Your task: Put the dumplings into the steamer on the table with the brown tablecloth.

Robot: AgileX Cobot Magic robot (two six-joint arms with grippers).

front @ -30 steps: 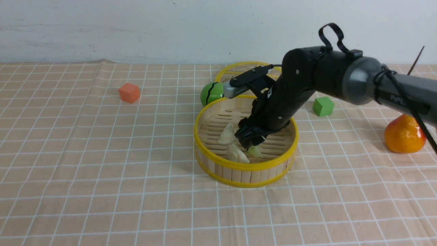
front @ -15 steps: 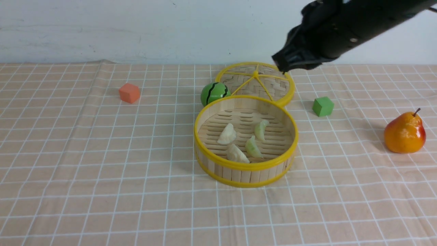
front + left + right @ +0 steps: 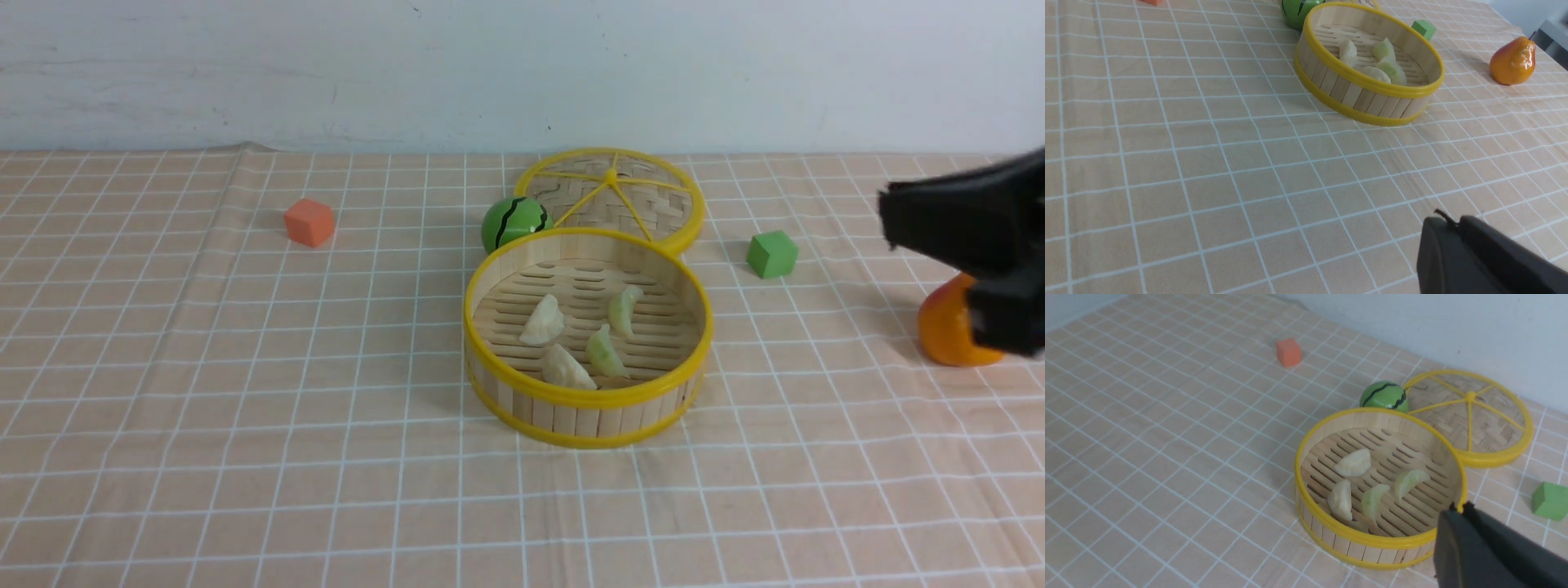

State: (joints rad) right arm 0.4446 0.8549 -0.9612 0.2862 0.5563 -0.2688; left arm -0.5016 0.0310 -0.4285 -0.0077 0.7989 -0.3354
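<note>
The steamer [image 3: 490, 282] stands mid-table on the brown tablecloth [image 3: 245, 367]. Inside lie two cream-white dumplings [image 3: 543, 320] [image 3: 567, 367] and two pale green ones [image 3: 606, 351] [image 3: 625, 310]. My right gripper [image 3: 890, 216] hovers at the right edge, well clear of the basket, shut and empty. The right wrist view shows its closed tips [image 3: 1459, 506] with the steamer and the dumplings [image 3: 1353, 462] beyond. My left gripper [image 3: 1447, 222] is shut and empty over bare cloth, far on the near side of the steamer [image 3: 1355, 92]; it is out of the front view.
A flat woven lid [image 3: 612, 196] lies behind the steamer, with a green striped ball [image 3: 510, 222] beside it. An orange cube [image 3: 309, 221] sits far left, a green cube [image 3: 772, 254] to the right. An orange pear [image 3: 947, 331] is partly hidden behind my right gripper.
My right gripper left a green dumpling in the steamer, rose out of the basket, shut, and swung away to the right edge. The dumplings stay where they lay.
</note>
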